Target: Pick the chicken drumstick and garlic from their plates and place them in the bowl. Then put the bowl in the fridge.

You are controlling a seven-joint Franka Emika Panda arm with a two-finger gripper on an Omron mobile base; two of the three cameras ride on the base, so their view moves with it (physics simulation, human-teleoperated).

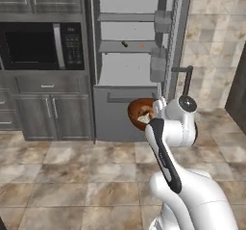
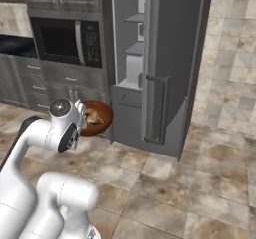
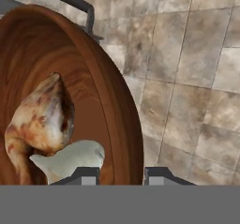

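Observation:
The reddish-brown wooden bowl (image 3: 101, 73) hangs in the air in front of the open fridge (image 1: 127, 68), at the height of its lower drawer (image 1: 120, 116). My gripper (image 3: 122, 176) is shut on the bowl's rim, one finger inside and one outside. Inside the bowl lie the golden-brown chicken drumstick (image 3: 42, 117) and the whitish garlic (image 3: 70, 157), touching each other. From the base views the bowl (image 1: 138, 109) (image 2: 100, 119) sits just beyond my wrist, tipped toward the cameras. The plates are out of view.
The fridge door (image 2: 170, 58) stands swung open on the right, its handle (image 2: 159, 108) near bowl height. A black microwave (image 1: 43, 46) and grey cabinets (image 1: 48, 113) stand left of the fridge. Two small items rest on a fridge shelf (image 1: 126, 46). Tiled floor (image 1: 72, 176) lies below.

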